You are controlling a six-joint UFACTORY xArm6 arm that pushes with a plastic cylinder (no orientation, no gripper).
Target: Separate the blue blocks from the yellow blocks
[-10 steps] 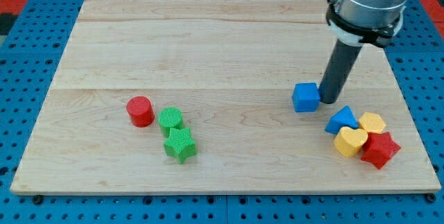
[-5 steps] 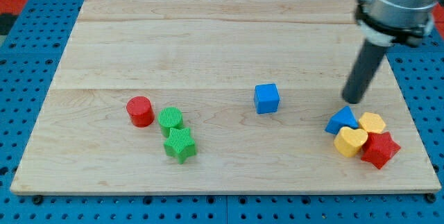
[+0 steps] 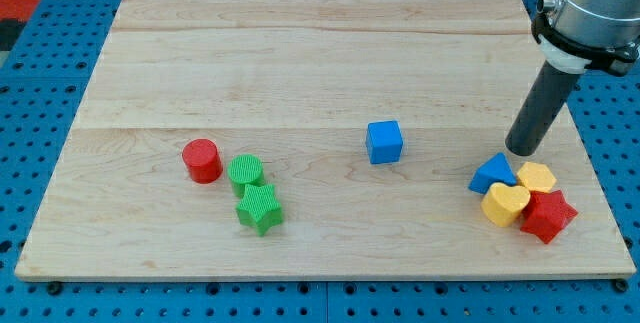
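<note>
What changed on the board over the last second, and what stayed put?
The blue cube slid toward the view's left, away from the cluster. My tip left it and moved right; it now sits just above the blue triangle. The triangle, yellow heart, other yellow block, red and green blocks stayed put.

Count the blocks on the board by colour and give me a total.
Blue: 2, cube and triangular block
Yellow: 2, heart and one beside it
Red: 2, cylinder and star
Green: 2, cylinder and star
Total: 8
</note>
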